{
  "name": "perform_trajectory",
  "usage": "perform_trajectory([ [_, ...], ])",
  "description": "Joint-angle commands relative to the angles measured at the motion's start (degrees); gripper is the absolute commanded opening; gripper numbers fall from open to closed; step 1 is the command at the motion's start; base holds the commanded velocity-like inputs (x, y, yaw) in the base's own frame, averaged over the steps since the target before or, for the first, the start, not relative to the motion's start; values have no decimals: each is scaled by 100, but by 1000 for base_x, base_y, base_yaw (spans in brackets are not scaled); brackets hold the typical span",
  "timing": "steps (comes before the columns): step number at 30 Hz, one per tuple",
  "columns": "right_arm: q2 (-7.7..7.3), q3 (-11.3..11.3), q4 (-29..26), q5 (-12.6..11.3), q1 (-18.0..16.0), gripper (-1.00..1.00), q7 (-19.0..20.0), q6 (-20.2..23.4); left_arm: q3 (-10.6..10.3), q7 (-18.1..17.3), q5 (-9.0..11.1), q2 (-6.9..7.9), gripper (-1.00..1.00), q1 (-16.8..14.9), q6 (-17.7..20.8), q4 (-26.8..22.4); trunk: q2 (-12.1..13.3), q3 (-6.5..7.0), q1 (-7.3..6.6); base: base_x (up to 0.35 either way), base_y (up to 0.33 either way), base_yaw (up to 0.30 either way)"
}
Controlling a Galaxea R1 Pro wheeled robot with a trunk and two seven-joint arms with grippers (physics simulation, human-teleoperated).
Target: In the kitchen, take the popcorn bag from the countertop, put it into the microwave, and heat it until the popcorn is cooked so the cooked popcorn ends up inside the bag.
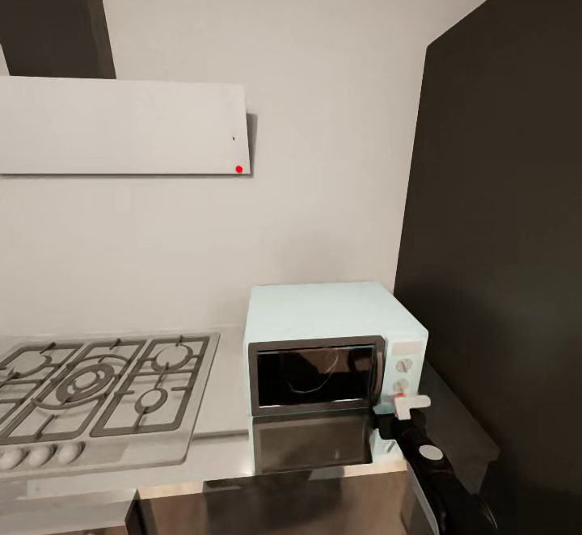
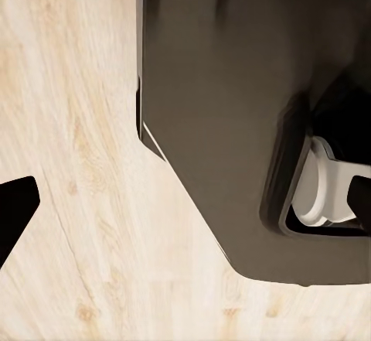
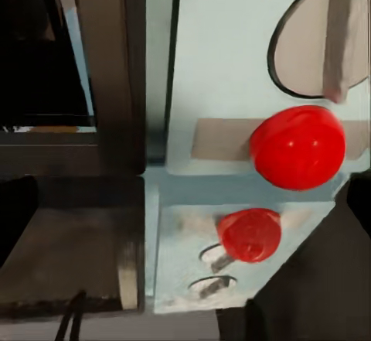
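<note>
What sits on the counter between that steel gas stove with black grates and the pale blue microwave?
Nothing: in the head view, just a bare strip of grey steel countertop separates the steel gas hob from the pale blue boxy microwave.

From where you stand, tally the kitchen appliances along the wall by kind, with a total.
Microwave, pale blue, on the countertop: 1
Gas hob with black grates: 1
Range hood, white, above the hob: 1
Total: 3
</note>
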Motion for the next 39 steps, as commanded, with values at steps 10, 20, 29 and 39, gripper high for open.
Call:
perform_trajectory([
  [10, -193, -148, 243, 60, -1, 100, 42, -414, 67, -17, -4, -108, 100, 2, -156, -139, -4, -2, 2, 0, 0, 0],
  [20, -350, -144, 149, 60, -1, 100, 43, -492, 68, -17, -4, -113, 100, 2, -477, -143, -4, -2, 2, 0, 0, 0],
  [29, -350, -140, 149, 60, -1, 100, 46, -492, 66, -17, -4, -111, 100, 2, -543, -143, -4, -2, 2, 0, 0, 0],
  [39, -350, -148, 175, 60, -1, -100, 45, -501, 63, -17, -4, -113, 100, 2, -543, -143, -4, -2, 2, 0, 0, 0],
])
